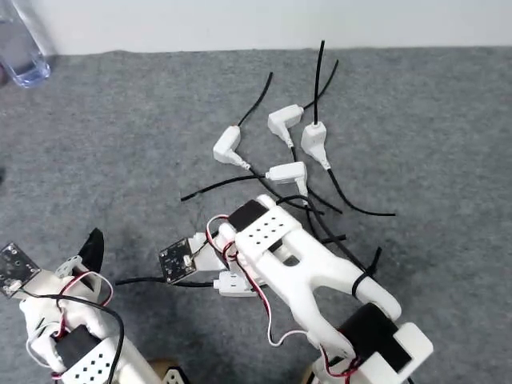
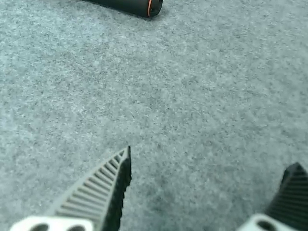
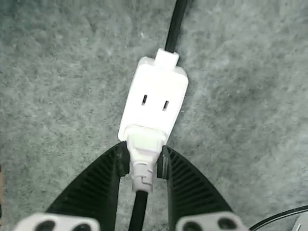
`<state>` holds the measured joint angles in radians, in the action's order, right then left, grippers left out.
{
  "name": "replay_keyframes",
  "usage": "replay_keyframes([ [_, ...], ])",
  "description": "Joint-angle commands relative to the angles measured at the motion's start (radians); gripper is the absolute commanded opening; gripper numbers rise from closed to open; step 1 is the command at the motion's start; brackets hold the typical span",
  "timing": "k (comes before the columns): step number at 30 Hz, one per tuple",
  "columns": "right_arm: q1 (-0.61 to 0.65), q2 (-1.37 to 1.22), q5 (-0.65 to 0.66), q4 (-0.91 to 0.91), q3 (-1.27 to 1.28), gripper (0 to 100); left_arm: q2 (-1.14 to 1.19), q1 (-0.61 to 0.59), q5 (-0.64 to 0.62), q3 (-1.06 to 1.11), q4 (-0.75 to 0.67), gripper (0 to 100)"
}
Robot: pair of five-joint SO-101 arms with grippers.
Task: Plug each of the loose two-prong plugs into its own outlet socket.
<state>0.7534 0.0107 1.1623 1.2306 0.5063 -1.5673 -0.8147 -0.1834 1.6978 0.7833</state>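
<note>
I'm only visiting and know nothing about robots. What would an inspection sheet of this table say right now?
Surface: grey fuzzy mat under everything.
Job's things: four white connectors lie loose beyond the arms; one plug meets the end of a white socket block.
Clutter: clear bottle at a far corner; black cylinder on the mat.
Grippers: left gripper, jaws open over bare mat; right gripper, jaws shut on the plug.
Cables: black cables trail from the connectors and cross one another.
Surroundings: white wall behind the table.
</note>
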Motion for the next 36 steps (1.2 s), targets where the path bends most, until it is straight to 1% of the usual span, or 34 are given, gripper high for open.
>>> replay_keyframes([
  [1, 0.044, -0.018, -0.044, -0.090, 0.072, 0.8, -0.003, 0.006, 0.006, -0.008, 0.005, 45],
  [6, 0.082, -0.019, -0.048, -0.140, 0.135, 0.8, -0.003, 0.006, 0.006, -0.008, 0.005, 45],
  [9, 0.084, -0.019, -0.048, -0.159, 0.158, 0.8, -0.003, 0.006, 0.006, -0.007, 0.005, 45],
  [22, 0.079, -0.005, -0.049, -0.147, 0.137, 0.8, -0.003, 0.006, 0.006, -0.007, 0.005, 45],
  [23, 0.079, 0.001, -0.058, -0.127, 0.120, 0.9, -0.005, 0.006, 0.006, -0.007, 0.005, 45],
  [25, 0.082, 0.019, -0.123, -0.068, 0.061, 1.4, -0.005, 0.006, 0.006, -0.007, 0.005, 45],
  [27, 0.085, 0.048, -0.198, -0.012, -0.008, 6.9, -0.005, 0.006, 0.006, -0.007, 0.005, 45],
  [29, 0.085, 0.073, -0.247, 0.051, -0.069, 16.6, -0.005, 0.006, 0.006, -0.007, 0.005, 45],
  [32, 0.094, 0.108, -0.255, 0.104, -0.100, 29.0, -0.005, 0.006, 0.006, -0.007, 0.005, 45],
  [34, 0.117, 0.131, -0.255, 0.114, -0.098, 31.4, -0.005, 0.006, 0.006, -0.007, 0.005, 45],
  [36, 0.139, 0.151, -0.255, 0.134, -0.098, 31.4, -0.005, 0.006, 0.005, -0.007, 0.005, 45],
])
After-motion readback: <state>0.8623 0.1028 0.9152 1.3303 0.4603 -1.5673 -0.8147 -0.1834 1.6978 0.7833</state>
